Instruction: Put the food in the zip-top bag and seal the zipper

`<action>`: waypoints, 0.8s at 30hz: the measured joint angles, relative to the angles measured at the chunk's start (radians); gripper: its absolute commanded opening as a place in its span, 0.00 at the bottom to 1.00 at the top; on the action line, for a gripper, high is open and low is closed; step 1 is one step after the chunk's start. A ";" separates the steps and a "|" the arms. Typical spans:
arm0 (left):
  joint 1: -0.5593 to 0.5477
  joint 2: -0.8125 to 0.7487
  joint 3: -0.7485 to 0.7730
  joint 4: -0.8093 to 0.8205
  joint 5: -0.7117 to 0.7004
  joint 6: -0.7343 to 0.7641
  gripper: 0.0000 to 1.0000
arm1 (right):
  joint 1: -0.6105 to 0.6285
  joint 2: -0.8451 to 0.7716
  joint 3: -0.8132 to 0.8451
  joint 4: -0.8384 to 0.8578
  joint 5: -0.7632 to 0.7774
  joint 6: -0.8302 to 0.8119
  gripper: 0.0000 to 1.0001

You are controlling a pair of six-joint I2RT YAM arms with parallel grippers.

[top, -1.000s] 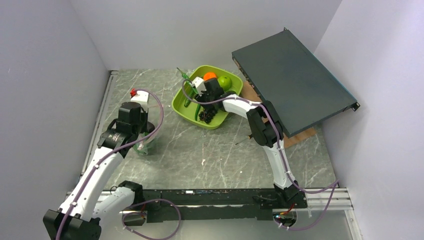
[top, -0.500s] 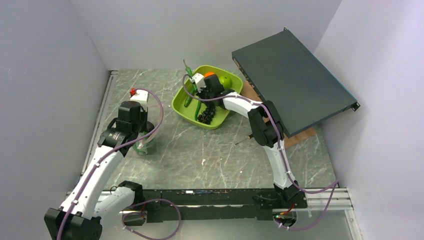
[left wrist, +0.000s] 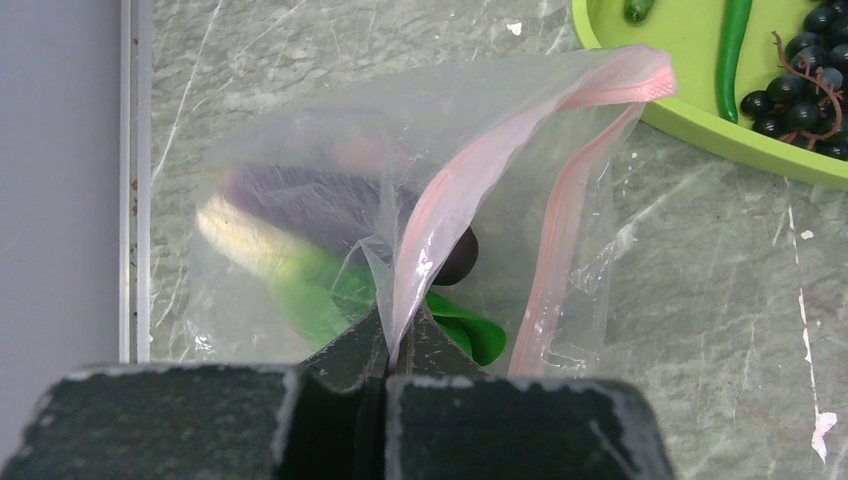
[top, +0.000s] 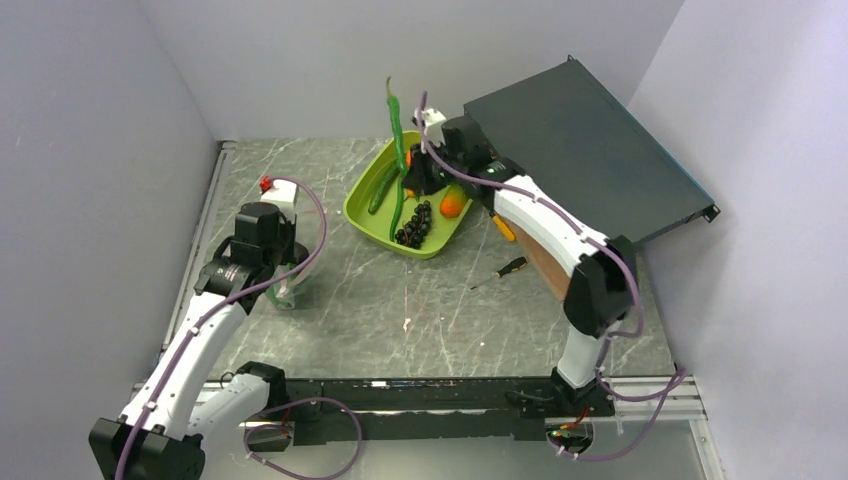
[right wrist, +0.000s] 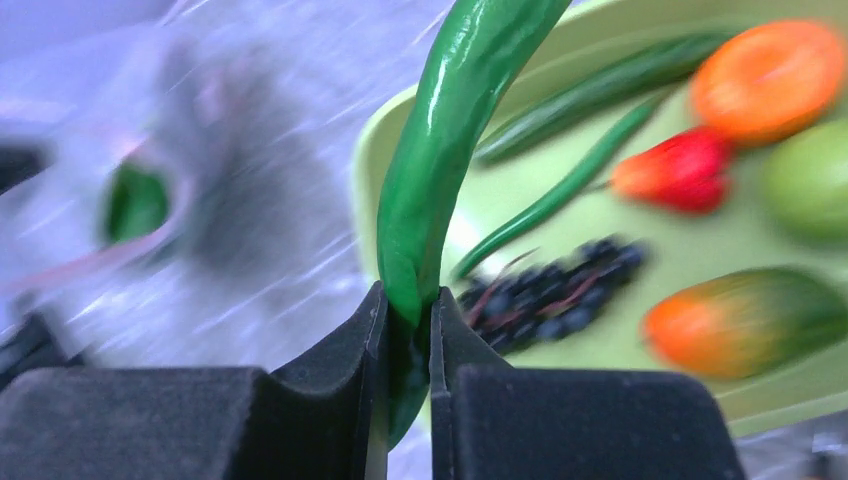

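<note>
A dark flat panel [top: 590, 150] leans over the back right corner behind the right arm. One orange-handled screwdriver [top: 503, 270] lies in front of the lime-green tray [top: 375, 225].

In the tray I count one orange [right wrist: 770, 65], one green apple [right wrist: 810, 180], one red pepper [right wrist: 680, 170], one bunch of dark grapes [right wrist: 550, 290] and two slim green pods [right wrist: 590, 90].

The right gripper [right wrist: 405, 320] is clamped on a long green pod [right wrist: 440, 150], held up above the tray. The left gripper [left wrist: 390, 345] is pinched tight on the mouth of the zip-top bag [left wrist: 300, 130], beside the pink zipper [left wrist: 560, 250]. The bag stands on the table well left of the tray, with the eggplant [left wrist: 320, 200] and leek [left wrist: 265, 255] inside.
</note>
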 measured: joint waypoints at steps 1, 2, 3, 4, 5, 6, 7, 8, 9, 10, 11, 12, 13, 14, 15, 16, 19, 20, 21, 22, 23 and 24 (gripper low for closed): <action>0.000 -0.002 0.000 0.000 0.003 0.000 0.00 | -0.002 -0.044 -0.053 -0.002 -0.068 0.049 0.00; 0.001 -0.005 -0.001 0.000 0.010 0.000 0.00 | -0.003 -0.078 -0.098 -0.005 -0.129 0.085 0.00; 0.001 -0.007 -0.002 0.001 0.015 0.000 0.00 | -0.002 -0.121 -0.170 -0.003 -0.229 0.140 0.00; 0.002 -0.010 -0.002 0.002 0.019 0.001 0.00 | 0.000 -0.143 -0.213 -0.008 -0.289 0.174 0.00; 0.002 -0.013 -0.003 0.004 0.025 0.002 0.00 | 0.007 -0.165 -0.268 -0.011 -0.366 0.212 0.00; 0.002 -0.016 -0.003 0.008 0.029 0.003 0.00 | 0.017 -0.178 -0.308 -0.026 -0.419 0.241 0.00; 0.002 -0.018 -0.003 0.011 0.034 0.004 0.00 | 0.027 -0.183 -0.333 -0.042 -0.454 0.257 0.00; 0.002 -0.021 -0.003 0.015 0.040 0.007 0.00 | 0.045 -0.188 -0.356 -0.069 -0.487 0.277 0.00; 0.002 -0.023 -0.003 0.018 0.046 0.008 0.00 | 0.068 -0.193 -0.374 -0.095 -0.515 0.291 0.00; 0.002 -0.025 -0.003 0.020 0.051 0.010 0.00 | 0.095 -0.198 -0.383 -0.126 -0.542 0.303 0.00; 0.002 -0.027 -0.003 0.021 0.054 0.011 0.00 | 0.124 -0.204 -0.386 -0.148 -0.561 0.311 0.00; 0.002 -0.029 -0.003 0.022 0.056 0.014 0.00 | 0.159 -0.213 -0.386 -0.167 -0.574 0.318 0.00; 0.002 -0.032 -0.004 0.023 0.058 0.016 0.00 | 0.184 -0.223 -0.386 -0.182 -0.581 0.320 0.00; 0.002 -0.035 -0.006 0.026 0.061 0.020 0.00 | 0.222 -0.241 -0.385 -0.204 -0.583 0.325 0.00; 0.002 -0.039 -0.011 0.030 0.062 0.026 0.00 | 0.252 -0.256 -0.383 -0.226 -0.584 0.325 0.00; 0.002 -0.040 -0.014 0.030 0.062 0.032 0.00 | 0.276 -0.271 -0.380 -0.248 -0.584 0.326 0.00; 0.002 -0.040 -0.015 0.029 0.062 0.042 0.00 | 0.310 -0.303 -0.362 -0.322 -0.555 0.324 0.00; 0.002 -0.040 -0.015 0.029 0.062 0.044 0.00 | 0.312 -0.314 -0.360 -0.336 -0.546 0.324 0.00; 0.002 -0.040 -0.015 0.030 0.062 0.045 0.00 | 0.312 -0.323 -0.359 -0.349 -0.536 0.325 0.00; 0.002 -0.040 -0.015 0.031 0.063 0.045 0.00 | 0.313 -0.330 -0.359 -0.361 -0.533 0.326 0.00; 0.002 -0.040 -0.015 0.031 0.064 0.045 0.00 | 0.314 -0.335 -0.359 -0.365 -0.531 0.327 0.00; 0.002 -0.040 -0.015 0.031 0.067 0.045 0.00 | 0.316 -0.338 -0.359 -0.368 -0.528 0.328 0.00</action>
